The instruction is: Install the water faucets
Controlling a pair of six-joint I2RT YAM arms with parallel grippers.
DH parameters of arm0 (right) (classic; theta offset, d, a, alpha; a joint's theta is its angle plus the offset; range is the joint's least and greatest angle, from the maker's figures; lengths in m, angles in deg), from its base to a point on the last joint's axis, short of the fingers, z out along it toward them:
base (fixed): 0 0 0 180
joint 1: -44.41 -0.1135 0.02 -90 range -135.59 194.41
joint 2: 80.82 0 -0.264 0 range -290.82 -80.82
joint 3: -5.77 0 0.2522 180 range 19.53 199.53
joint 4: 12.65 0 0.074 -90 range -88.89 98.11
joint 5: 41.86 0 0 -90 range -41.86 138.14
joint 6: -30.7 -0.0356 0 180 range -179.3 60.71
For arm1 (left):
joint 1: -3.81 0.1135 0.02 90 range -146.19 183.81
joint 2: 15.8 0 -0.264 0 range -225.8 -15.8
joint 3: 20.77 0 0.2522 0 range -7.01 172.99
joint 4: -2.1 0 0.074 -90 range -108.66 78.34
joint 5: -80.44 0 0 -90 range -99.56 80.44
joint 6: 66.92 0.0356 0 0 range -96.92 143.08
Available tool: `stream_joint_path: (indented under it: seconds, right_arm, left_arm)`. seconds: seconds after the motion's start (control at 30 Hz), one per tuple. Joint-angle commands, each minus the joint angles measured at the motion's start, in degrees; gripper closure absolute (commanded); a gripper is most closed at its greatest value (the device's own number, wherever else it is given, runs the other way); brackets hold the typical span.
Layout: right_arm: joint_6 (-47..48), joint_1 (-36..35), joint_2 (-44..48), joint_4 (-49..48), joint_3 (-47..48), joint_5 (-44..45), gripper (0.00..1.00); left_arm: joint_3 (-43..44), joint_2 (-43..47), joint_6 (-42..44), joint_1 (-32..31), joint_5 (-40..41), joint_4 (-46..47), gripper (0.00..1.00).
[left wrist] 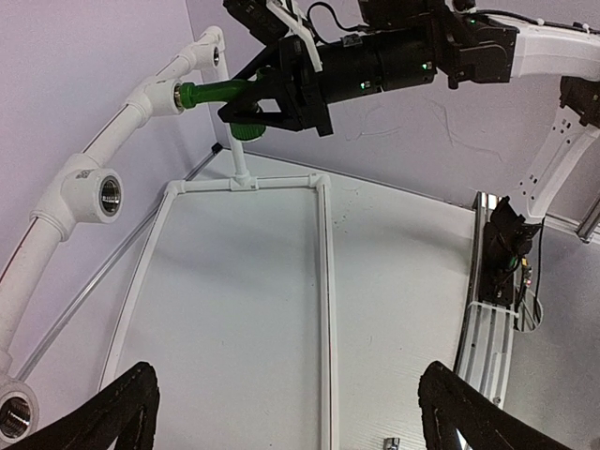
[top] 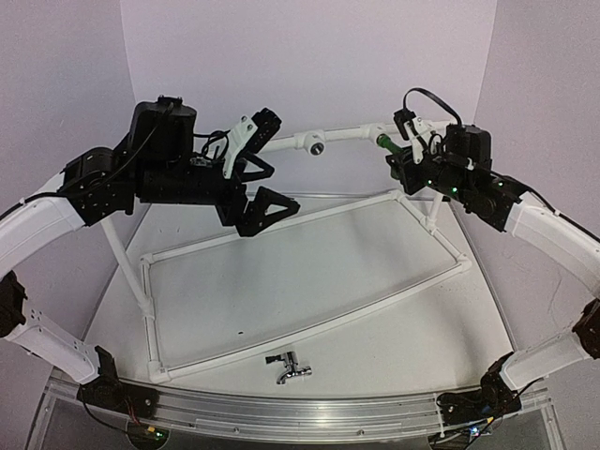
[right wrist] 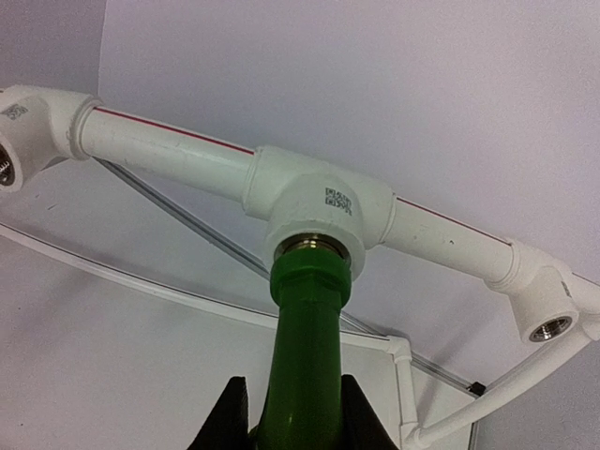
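Upper right, the right gripper (top: 401,157) pinches the green faucet (right wrist: 305,347), its tip in a white pipe socket (right wrist: 319,202); left of centre the left gripper (top: 279,187) gapes wide; the chrome faucet (top: 289,367) lies bottom centre

Faucets, two: one green faucet (right wrist: 305,366) and one chrome faucet (top: 289,366). Sockets, four, counted from far to near along the one raised pipe (left wrist: 30,267) in the left wrist view: first socket (left wrist: 212,49), second socket (left wrist: 155,97), third socket (left wrist: 101,192), fourth socket (left wrist: 14,415); one is filled, three show open holes. Arms, two: left arm (top: 37,225) and right arm (top: 553,230). Hands, two, one per arm: left hand (top: 278,187) and right hand (right wrist: 295,417); each has two fingers, four in all. Pipe frame (left wrist: 325,309), one, rectangular, with four sides. Table (top: 281,272), one. Metal rail (top: 300,417) at the near edge, one.
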Motion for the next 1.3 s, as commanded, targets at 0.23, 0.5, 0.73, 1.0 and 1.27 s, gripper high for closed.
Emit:
stream_joint_path:
  seconds: [0.23,0.5,0.73,1.0,1.27]
  right_arm:
    - [-11.76,3.43,-2.49,0.75,6.13,-10.74,1.00]
    - [-19.62,6.28,-3.22,1.09,7.68,-18.12,1.00]
    - [-27.66,8.16,-4.17,1.00,8.05,-23.31,1.00]
    - [-34.16,11.28,-4.92,0.77,7.91,-29.22,1.00]
    - [-43.89,13.52,-6.04,-1.73,6.77,-36.54,1.00]
  left_arm:
    - [-0.39,2.42,-0.58,0.13,-0.34,2.08,0.04]
    - [-0.39,2.43,-0.57,0.13,-0.31,2.10,0.04]
    - [-0.34,2.48,-0.41,0.13,-0.30,2.20,0.04]
    - [-0.79,2.91,-0.51,0.13,-0.21,2.36,0.04]
    - [-0.76,2.78,-0.43,0.14,-0.26,2.52,0.04]
